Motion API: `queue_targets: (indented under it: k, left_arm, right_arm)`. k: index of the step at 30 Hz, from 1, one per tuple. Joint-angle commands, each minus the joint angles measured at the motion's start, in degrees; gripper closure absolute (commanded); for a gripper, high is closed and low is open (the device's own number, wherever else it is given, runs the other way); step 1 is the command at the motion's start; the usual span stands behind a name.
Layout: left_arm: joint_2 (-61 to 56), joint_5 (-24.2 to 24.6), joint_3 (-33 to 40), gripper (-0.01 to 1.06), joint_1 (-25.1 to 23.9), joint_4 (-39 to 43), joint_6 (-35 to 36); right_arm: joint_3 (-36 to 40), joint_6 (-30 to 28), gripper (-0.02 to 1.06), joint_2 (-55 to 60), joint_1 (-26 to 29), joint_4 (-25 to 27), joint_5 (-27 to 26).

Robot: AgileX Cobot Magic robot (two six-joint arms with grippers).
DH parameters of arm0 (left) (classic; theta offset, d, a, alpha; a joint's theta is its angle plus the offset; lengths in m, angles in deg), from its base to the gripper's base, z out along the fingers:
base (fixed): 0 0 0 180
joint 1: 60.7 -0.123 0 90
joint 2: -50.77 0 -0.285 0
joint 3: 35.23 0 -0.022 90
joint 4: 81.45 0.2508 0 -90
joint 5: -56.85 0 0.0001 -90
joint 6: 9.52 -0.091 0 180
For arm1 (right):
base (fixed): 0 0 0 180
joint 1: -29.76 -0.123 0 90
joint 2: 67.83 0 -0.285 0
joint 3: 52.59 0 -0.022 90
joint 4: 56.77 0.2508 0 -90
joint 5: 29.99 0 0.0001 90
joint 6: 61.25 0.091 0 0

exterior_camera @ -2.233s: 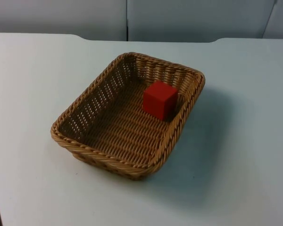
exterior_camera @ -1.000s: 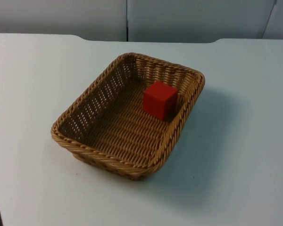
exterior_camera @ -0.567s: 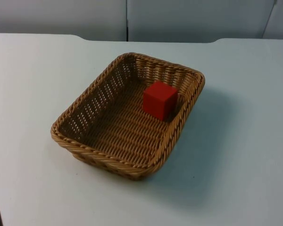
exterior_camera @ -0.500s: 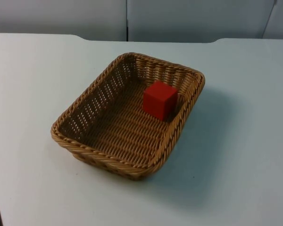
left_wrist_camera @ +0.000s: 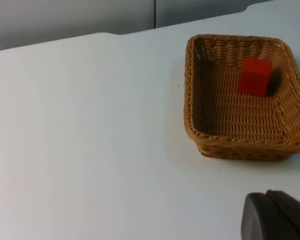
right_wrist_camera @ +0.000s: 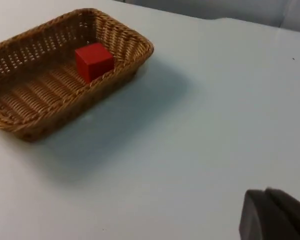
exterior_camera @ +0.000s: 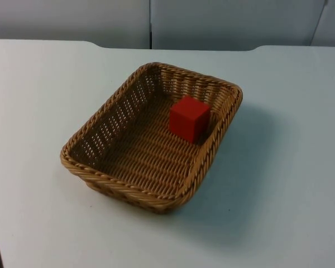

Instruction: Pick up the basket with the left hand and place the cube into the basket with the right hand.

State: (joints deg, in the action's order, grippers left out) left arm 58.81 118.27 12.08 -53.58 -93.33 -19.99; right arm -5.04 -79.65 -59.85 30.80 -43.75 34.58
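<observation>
1. The left gripper [left_wrist_camera: 277, 216] hangs above bare table, well apart from the basket; whether it is open I cannot tell, and it has hold of nothing.
2. The right gripper [right_wrist_camera: 275, 215] likewise waits over the white table [exterior_camera: 290, 184], far from the basket, its opening not readable, gripping nothing.
3. The woven wicker basket [exterior_camera: 128, 187] [left_wrist_camera: 230, 147] [right_wrist_camera: 20, 122] sits on the table near its middle.
4. The red cube [exterior_camera: 189, 118] [left_wrist_camera: 255, 76] [right_wrist_camera: 93, 61] rests inside the basket, against its right wall near the far corner.
5. A grey partition wall [exterior_camera: 212, 22] stands behind the table.
</observation>
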Motion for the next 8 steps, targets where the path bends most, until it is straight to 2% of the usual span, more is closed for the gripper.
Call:
queue_targets:
  k: [1, 5, 8]
  left_arm:
    - [-0.25, 0.60, 0.45, 1.05, -0.07, 0.07, -0.02]
    - [-0.25, 0.58, 0.45, 1.05, -0.07, 0.20, -0.02]
    - [-0.25, 0.58, 0.45, 1.05, -0.07, 0.20, -0.02]
  right_arm:
    - [0.13, 2.12, 1.04, -0.19, -0.20, -1.67, -1.44]
    - [0.24, 9.09, 1.04, -0.19, -0.20, -6.92, -2.36]
    - [0.34, 11.50, 1.04, -0.19, -0.20, -8.51, -2.47]
